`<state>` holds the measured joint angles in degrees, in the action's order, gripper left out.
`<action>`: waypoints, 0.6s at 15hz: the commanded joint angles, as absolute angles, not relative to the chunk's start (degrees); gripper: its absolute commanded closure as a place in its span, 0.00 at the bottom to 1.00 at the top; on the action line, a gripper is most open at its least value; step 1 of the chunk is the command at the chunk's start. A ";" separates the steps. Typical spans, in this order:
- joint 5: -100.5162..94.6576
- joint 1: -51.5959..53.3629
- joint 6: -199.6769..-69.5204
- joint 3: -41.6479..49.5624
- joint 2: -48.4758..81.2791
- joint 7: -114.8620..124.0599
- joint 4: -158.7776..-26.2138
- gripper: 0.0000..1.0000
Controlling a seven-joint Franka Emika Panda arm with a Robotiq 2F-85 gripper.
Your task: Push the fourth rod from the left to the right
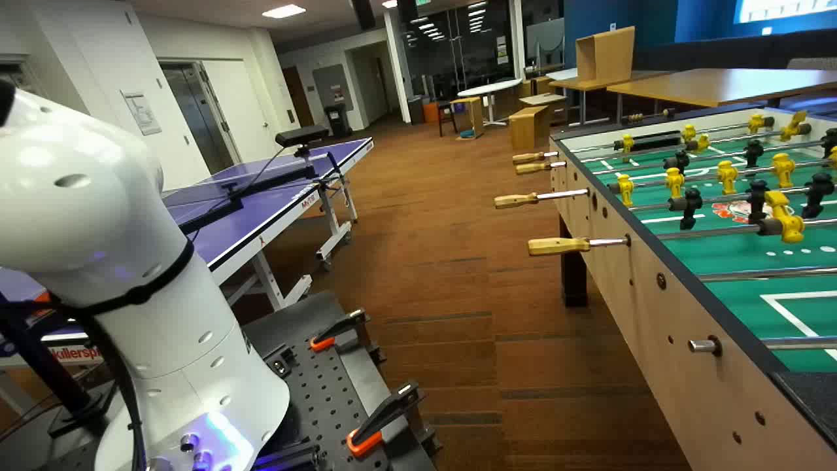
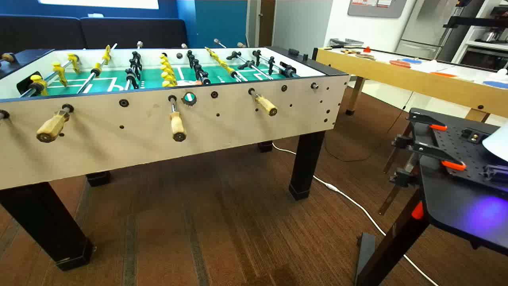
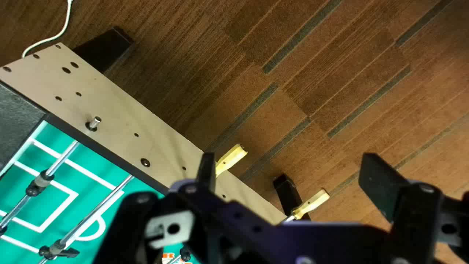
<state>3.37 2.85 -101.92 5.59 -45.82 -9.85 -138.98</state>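
Handles [image 1: 557, 246] of tapered, yellowish wood cap smooth, shiny metal rods [image 1: 608, 242].

In an exterior view, light is given by a ceiling lamp [image 1: 284, 11] and a bright wall panel [image 1: 788, 9], while the white arm [image 1: 131, 229] is washed at its base by blue-violet glare. The floor [image 2: 246, 182] beneath the bench [image 2: 238, 123] is left dim, and a violet glow is cast on the black stand [image 2: 456, 214]. In the wrist view, the gripper [image 3: 289, 168] is blurred in the near foreground, with the floor rendered more sharply.
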 commanded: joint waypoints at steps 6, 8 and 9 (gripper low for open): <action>3.65 2.36 -101.82 5.24 -45.74 -10.11 -138.86 0.00; 4.77 2.34 -105.99 3.28 -42.03 -6.37 -138.66 0.00; 5.46 2.43 -108.20 2.25 -40.31 -4.44 -138.88 0.00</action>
<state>3.62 2.78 -103.25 4.96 -45.16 -8.61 -139.06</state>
